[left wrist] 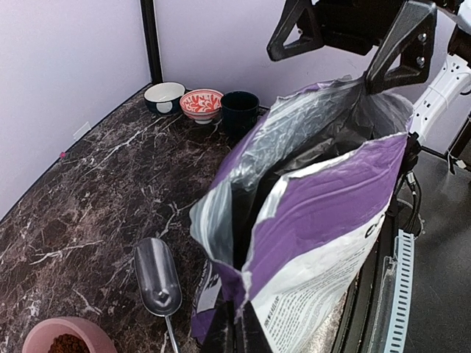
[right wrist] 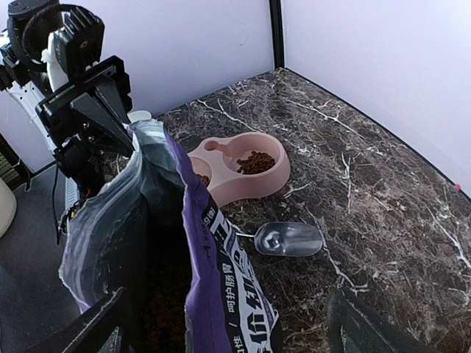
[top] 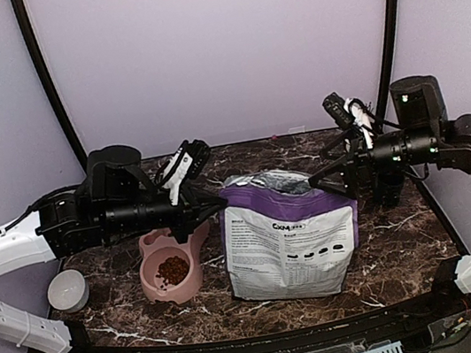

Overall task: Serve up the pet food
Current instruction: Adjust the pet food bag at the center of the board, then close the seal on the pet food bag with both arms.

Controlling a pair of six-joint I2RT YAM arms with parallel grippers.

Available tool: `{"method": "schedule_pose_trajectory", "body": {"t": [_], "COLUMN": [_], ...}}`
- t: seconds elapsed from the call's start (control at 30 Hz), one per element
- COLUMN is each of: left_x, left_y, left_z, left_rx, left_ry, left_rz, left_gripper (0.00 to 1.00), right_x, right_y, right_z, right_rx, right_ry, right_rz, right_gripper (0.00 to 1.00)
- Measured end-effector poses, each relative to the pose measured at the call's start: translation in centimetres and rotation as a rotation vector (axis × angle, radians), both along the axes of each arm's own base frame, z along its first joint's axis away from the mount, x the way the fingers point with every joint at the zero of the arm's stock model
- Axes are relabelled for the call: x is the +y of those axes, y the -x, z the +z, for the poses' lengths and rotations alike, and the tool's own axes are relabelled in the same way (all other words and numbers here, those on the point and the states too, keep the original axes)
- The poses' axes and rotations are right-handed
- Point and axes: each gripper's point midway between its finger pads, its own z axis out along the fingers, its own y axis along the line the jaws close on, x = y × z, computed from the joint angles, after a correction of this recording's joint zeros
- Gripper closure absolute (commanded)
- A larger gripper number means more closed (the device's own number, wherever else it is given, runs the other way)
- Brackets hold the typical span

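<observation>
While left fingers pinch the bag edge, right fingers straddle it, wide apart.

At the table centre a bag, double bowl just left (kibble inside), scoop behind bag, small bowl by left edge

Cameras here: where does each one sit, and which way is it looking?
Top external: high behind the robot, looking down on the bag; left gripper and right gripper show.
Left wrist: rides that wrist, faces right across the bag's mouth; own shut fingers pinch its rim.
Right wrist: rides that wrist, faces left over the bag; own open fingers show.
Shared: both wrist views show the scoop and pet food.
</observation>
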Motion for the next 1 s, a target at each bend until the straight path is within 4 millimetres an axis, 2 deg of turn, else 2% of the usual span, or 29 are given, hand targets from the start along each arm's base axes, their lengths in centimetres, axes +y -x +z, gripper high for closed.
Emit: {"method": "schedule_pose_trajectory", "body": {"t": [0.07,0.4,0.57,1.0], "left_x": [0.0,-0.1,-0.2,-0.2], "left_y": [0.1,0.6,0.8,1.2], "left_z": [0.0,-0.1,0.1,0.0], "left_rx": [-0.001,0.005,0.006,0.001], "left_ry": [0.006,0.035,0.049,0.063], "left_rz": [-0.005,-0.050,-0.069,-0.094], "left_gripper": [1.00,0.95,1.00,1.00], "right_x": [0.2,1.1,1.3,2.0], "right_y": [0.0,0.5,0.6,0.6], "right_z": [-0.9,-0.5,-0.4,-0.3], "right_rx": [-0.004,-0.123,-0.168,-0.261], "right_ry": [0.007,-0.035,-0.044,-0.042], "right_rz": [0.016,0.099,0.124,0.178], "right_gripper": [0.09,0.10,0.11,0.10]}}
